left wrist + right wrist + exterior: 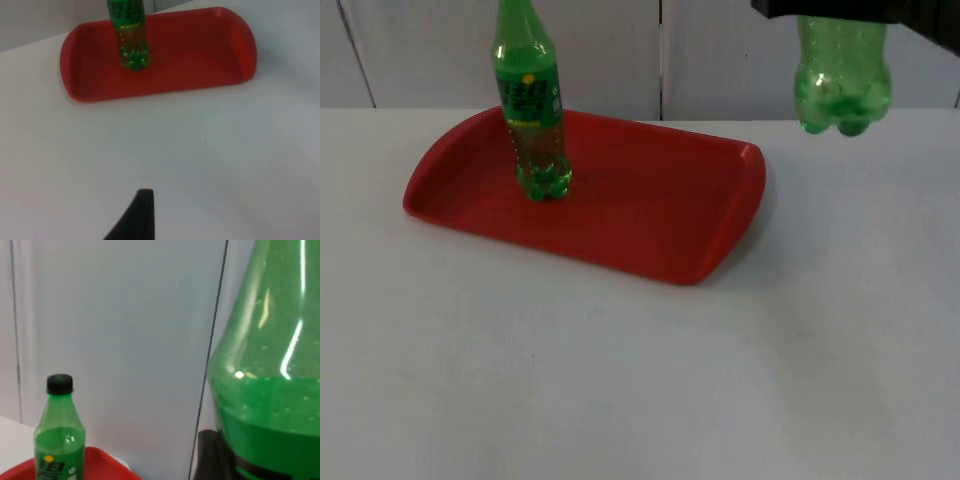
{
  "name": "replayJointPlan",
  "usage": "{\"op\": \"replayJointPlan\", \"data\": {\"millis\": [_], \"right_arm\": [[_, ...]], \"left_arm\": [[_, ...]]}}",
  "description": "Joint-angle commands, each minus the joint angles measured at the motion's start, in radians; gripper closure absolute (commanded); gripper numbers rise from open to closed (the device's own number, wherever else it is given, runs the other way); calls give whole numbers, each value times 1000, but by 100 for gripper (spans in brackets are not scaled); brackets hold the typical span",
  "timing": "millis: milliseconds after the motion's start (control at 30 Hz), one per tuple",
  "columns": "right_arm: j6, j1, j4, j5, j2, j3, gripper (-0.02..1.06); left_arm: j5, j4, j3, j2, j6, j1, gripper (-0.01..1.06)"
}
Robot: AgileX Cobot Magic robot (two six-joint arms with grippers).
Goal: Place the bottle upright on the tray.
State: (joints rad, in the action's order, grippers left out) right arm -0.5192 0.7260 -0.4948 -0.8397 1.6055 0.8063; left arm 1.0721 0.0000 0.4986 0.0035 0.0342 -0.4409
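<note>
A green bottle point(843, 85) hangs in the air above the tabletop point(640, 370), to the right of the red tray point(720, 235) and clear of it, near the partition wall point(720, 50). Its upper part is cut off by the picture's edge, where a dark part of the right arm covers it; the right gripper point(212, 455) appears in the right wrist view as a dark shape against the bottle's side, and how its fingers stand cannot be told. The bottle's lobed base points down, so it hangs upright.

A second green bottle point(532, 110) with a black cap stands upright on the left part of the tray, its base on the tray floor. Its label carries yellow and dark marks, but no writing can be read.

The tray's right half is bare, with a raised rim along its right end. Open tabletop lies in front of the tray and to its right.

The left gripper point(137, 220) waits high over the tabletop, well in front of the tray; one black fingertip shows, so its opening cannot be told.
</note>
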Motion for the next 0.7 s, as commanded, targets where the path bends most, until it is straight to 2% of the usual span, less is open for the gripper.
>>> {"op": "replayJointPlan", "data": {"millis": [0,133,167,233,300,533,667], "right_arm": [[29,5,20,-108,20,0,105],[105,5,49,-291,91,0,105],[105,5,49,-291,91,0,105],[140,3,95,-379,139,0,105],[167,3,143,-381,189,2,105],[196,3,152,-381,328,107,105],[196,3,152,-381,447,251,105]], "left_arm": [[2,5,-4,-3,-4,-7,0],[2,5,-4,-3,-4,-7,0],[2,5,-4,-3,-4,-7,0],[2,5,-4,-3,-4,-7,0],[2,5,-4,-3,-4,-7,0],[2,5,-4,-3,-4,-7,0],[2,5,-4,-3,-4,-7,0]]}}
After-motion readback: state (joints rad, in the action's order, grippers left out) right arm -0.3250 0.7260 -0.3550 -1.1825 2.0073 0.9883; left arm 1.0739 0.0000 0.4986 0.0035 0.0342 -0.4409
